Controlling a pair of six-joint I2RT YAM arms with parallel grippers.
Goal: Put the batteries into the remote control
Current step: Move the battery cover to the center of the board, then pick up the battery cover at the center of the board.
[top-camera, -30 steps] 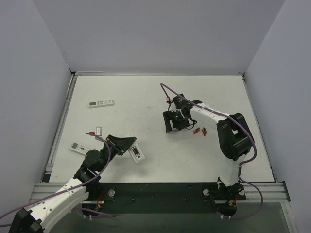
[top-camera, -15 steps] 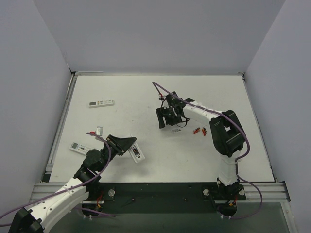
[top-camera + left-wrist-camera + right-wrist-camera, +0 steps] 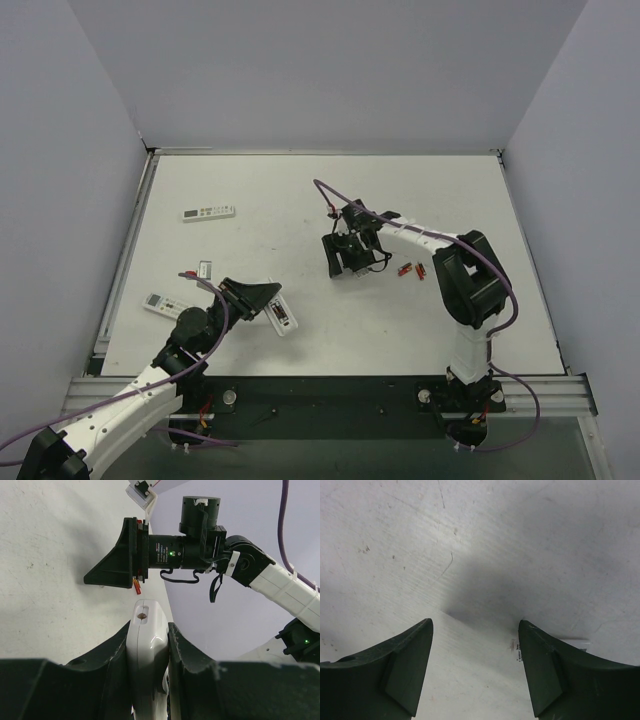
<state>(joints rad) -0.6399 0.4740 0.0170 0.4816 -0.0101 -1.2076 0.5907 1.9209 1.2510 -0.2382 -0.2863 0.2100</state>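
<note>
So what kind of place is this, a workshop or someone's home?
Likely a robot test cell: two arms bolted to a white table, plain grey walls boxing it in, remotes and batteries laid out.

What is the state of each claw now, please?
Left claw: closed on the remote control.
Right claw: open.

Two arms are bolted to the aluminium rail (image 3: 330,385), each built of white shells between chunky black joints. The left arm (image 3: 120,408), off the rail's left end, carries a purple cable (image 3: 218,312). The right arm (image 3: 466,350), above the rail's right part, has a second purple cable (image 3: 330,188). The left gripper (image 3: 148,630) and right gripper (image 3: 475,625) have matte black, wedge-shaped fingers (image 3: 410,665). The right one's black wrist barrel (image 3: 162,552) bears small white print and a green light (image 3: 171,553).
</note>
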